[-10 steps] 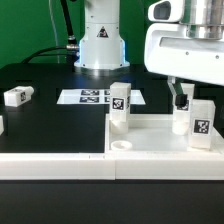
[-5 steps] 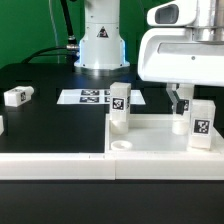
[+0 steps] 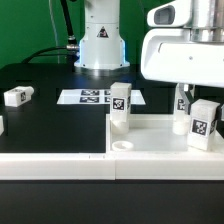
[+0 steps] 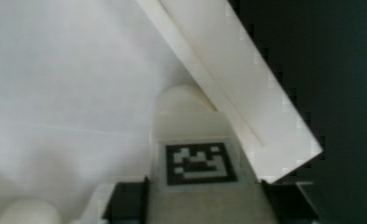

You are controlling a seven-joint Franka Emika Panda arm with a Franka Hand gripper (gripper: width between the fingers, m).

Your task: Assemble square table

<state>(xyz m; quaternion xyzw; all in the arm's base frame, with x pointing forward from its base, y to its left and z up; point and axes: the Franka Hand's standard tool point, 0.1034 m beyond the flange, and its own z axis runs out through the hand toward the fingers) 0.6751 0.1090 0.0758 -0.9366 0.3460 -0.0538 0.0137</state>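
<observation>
Since a second ago my gripper (image 3: pixel 187 106) has drawn its fingers (image 4: pixel 127 202) in from wide apart, and the gripped leg (image 3: pixel 204 121) has tipped a little and turned slightly from where it stood square. In the wrist view the two fingers sit hard against either side of that leg, with its tag facing the camera between them, so I take it that I am closed on it (in the exterior view a finger shows on each side of the leg).

I judge the job about half done. The tabletop (image 3: pixel 160 150) lies rim-up on the bench (image 3: pixel 50 125), toward the exterior view's right. One corner leg (image 3: pixel 120 106) stands upright at its far corner on the exterior view's left; whether it is fully seated I cannot tell. The gripped leg is at the tabletop's near side toward the exterior view's right, directly under my wrist and not yet settled in place. A loose leg (image 3: pixel 17 96) lies on its side on the bench, well apart at the exterior view's left, past the marker board (image 3: pixel 90 97). A fourth leg stands upright on the tabletop behind the gripped one.
</observation>
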